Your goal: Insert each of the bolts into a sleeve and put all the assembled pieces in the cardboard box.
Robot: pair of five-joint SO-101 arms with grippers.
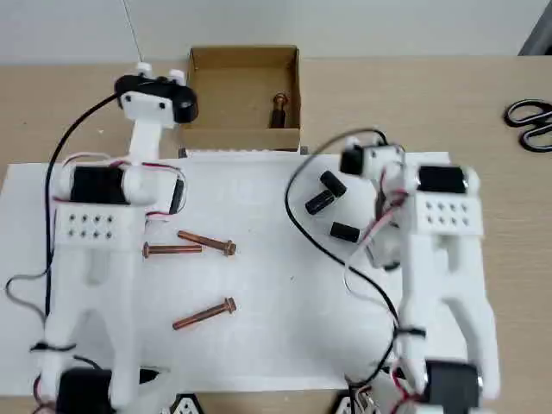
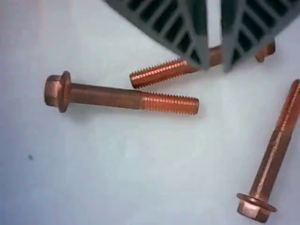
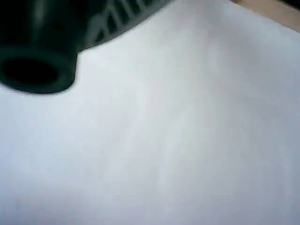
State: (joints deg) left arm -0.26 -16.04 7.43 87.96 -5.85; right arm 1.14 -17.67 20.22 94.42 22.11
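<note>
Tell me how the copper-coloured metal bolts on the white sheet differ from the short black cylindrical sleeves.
The copper-coloured metal bolts are long, thin and threaded, with flanged heads; the short black cylindrical sleeves are stubby and smooth. Bolts lie by the left arm, sleeves by the right arm. Both lie loose on the white sheet.

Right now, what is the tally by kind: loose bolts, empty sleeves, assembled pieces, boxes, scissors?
Loose bolts: 4
Empty sleeves: 4
Assembled piece, inside the box: 1
Cardboard box: 1
Scissors: 1
Total: 11
</note>
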